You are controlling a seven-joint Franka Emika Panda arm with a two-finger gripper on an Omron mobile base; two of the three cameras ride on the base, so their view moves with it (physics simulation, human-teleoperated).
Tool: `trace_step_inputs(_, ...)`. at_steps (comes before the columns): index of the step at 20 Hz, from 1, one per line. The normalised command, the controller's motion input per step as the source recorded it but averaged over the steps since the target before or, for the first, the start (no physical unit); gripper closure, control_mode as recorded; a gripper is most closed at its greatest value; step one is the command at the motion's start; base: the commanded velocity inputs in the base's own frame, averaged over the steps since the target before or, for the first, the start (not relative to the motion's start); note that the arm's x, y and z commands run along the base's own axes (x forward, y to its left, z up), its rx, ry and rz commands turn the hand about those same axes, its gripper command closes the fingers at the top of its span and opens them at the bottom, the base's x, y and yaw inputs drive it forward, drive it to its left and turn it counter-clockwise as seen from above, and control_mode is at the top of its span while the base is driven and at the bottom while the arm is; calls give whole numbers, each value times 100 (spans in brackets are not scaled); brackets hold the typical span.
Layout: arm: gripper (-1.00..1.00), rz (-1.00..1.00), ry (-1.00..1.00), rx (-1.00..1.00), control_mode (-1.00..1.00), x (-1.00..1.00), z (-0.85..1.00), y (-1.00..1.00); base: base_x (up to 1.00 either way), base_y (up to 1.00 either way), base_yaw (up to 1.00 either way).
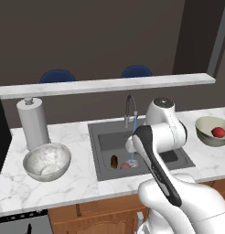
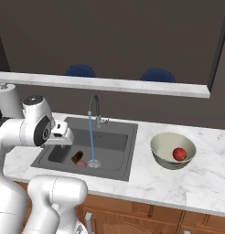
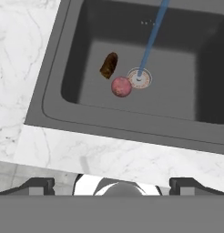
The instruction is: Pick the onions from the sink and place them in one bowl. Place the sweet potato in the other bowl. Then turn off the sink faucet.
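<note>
- Where the dark metal sink cuts square into the veined marble desk, its floor holds the dull pink onion touching the round drain, with the oblong brown sweet potato just beside it.
- Water streams from the arched faucet.
- One bright red onion sits in the smooth olive-beige bowl; the mottled grey bowl lies well apart.
- Above the sink's near rim the jaws hover, tips set wide, holding nothing.

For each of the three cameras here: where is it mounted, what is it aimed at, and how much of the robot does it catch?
Left base view: behind the arm on its left, looking forward and down at the sink; the arm rises at lower right.
Right base view: behind on its right, same sink and running faucet; the arm rises at lower left.
Hand view: on the hand, looking down into the basin; finger tips at the bottom.
All three share the pinkish onion and sweet potato; both base views share the bright red onion in the olive-beige bowl.
</note>
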Motion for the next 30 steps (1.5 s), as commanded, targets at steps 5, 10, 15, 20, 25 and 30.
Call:
trace_step_inputs(5,-100,-3,-5,0,-100,6,-27,0,0,0,0)
trace_step_inputs(10,-100,-8,-5,0,-100,22,-44,0,0,0,0)
trace_step_inputs(15,-100,-6,-1,2,-100,33,-26,-1,0,0,0)
trace_step_inputs(20,-100,-1,0,7,-100,46,-13,0,0,0,0)
trace_step_inputs(25,-100,0,1,8,-100,35,-16,0,0,0,0)
trace_step_inputs(30,-100,0,11,0,-100,28,-13,0,0,0,0)
